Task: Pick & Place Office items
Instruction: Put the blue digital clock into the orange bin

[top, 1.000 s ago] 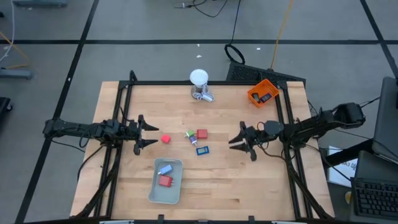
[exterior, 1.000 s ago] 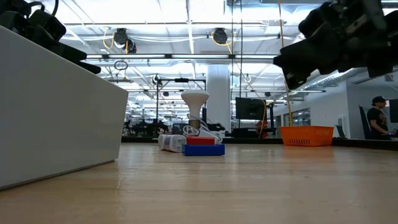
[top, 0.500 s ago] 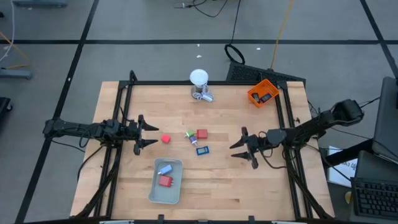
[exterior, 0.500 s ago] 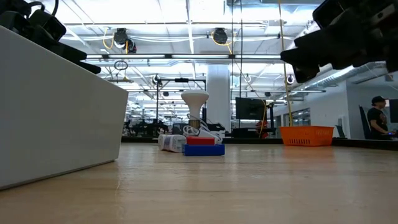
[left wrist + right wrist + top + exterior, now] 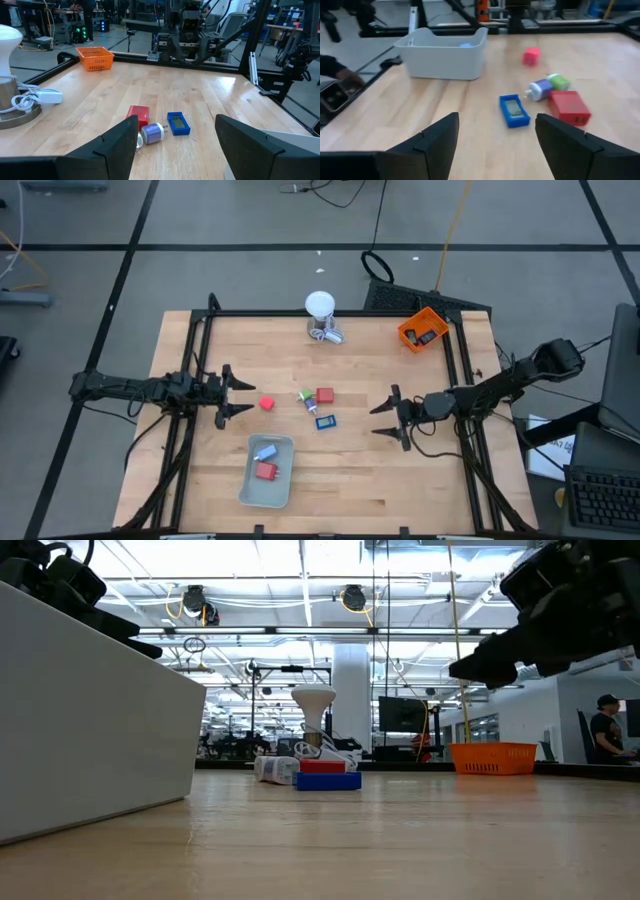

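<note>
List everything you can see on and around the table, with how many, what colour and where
Red block: one, red, table centre, beside the plugs.
Plug-like pieces: two, one green and one purple-blue, with white ends, just left of the red block.
Blue-faced rectangle: one, blue, just in front of the red block.
Small cube: one, pinkish red, alone, left of centre.
Tray: one, pale grey, front centre-left; holds one light-blue piece and one red piece.
Bin: one, orange, far right corner; something dark inside.
Ball-topped object: one, white on a metallic base, far edge centre.
Person: one, in the room beyond, seen in the low view.
Left gripper: dark, left of the cube, jaws open, empty.
Right gripper: dark, right of the items, jaws open, empty.
</note>
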Robot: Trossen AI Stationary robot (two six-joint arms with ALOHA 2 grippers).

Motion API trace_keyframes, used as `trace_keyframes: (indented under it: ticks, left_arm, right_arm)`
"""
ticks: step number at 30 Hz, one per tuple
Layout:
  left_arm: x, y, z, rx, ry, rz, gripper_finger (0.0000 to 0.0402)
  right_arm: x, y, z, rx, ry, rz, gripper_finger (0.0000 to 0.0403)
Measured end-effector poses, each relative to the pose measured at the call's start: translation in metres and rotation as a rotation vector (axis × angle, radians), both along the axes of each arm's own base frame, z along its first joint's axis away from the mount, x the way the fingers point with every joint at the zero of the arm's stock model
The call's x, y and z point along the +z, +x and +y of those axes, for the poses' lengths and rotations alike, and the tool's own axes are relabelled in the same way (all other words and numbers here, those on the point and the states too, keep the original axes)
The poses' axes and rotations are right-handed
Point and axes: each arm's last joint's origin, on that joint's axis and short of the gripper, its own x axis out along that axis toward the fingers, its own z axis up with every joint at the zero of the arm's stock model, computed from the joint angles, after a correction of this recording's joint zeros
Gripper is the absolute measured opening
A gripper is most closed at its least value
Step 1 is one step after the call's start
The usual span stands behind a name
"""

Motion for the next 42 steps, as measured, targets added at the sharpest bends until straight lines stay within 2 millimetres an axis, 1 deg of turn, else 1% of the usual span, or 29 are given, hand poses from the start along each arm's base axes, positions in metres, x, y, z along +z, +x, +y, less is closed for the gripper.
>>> trace_keyframes:
  ticks: [5,7,10,14,19,21,24,28,32,36,38,42]
  left_arm:
    - [0.000,0.000,0.000,0.000,0.000,0.000,0.0269]
    - [0.000,0.000,0.000,0.000,0.000,0.000,0.0269]
    - [0.000,0.000,0.000,0.000,0.000,0.000,0.0269]
    - [0.000,0.000,0.000,0.000,0.000,0.000,0.0269]
    - [0.000,0.000,0.000,0.000,0.000,0.000,0.0269]
    - [0.000,0.000,0.000,0.000,0.000,0.000,0.0269]
    - [0.000,0.000,0.000,0.000,0.000,0.000,0.0269]
    - [0.000,0.000,0.000,0.000,0.000,0.000,0.0269]
    - [0.000,0.000,0.000,0.000,0.000,0.000,0.0269]
    - [0.000,0.000,0.000,0.000,0.000,0.000,0.0269]
    - [0.000,0.000,0.000,0.000,0.000,0.000,0.0269]
    - [0.000,0.000,0.000,0.000,0.000,0.000,0.0269]
  right_arm:
    - [0.001,0.000,-0.003,-0.107,0.009,-0.011,0.0254]
    - [0.001,0.001,-0.003,-0.110,0.014,-0.009,0.0257]
    - [0.002,0.009,-0.001,-0.109,0.011,-0.001,0.0263]
    - [0.004,0.030,0.006,-0.100,-0.024,0.022,0.0271]
    - [0.002,0.065,0.014,-0.086,-0.118,0.094,0.0274]
    - [-0.001,0.078,0.013,-0.089,-0.160,0.156,0.0274]
    - [-0.004,0.101,0.009,-0.061,-0.164,0.241,0.0274]
    - [-0.014,0.126,0.000,-0.003,-0.143,0.290,0.0274]
    - [-0.028,0.144,-0.012,0.004,-0.148,0.328,0.0274]
    - [-0.046,0.152,-0.021,0.017,-0.119,0.382,0.0274]
    - [-0.055,0.154,-0.022,0.023,-0.106,0.407,0.0274]
    - [-0.066,0.155,-0.023,0.027,-0.102,0.429,0.0274]
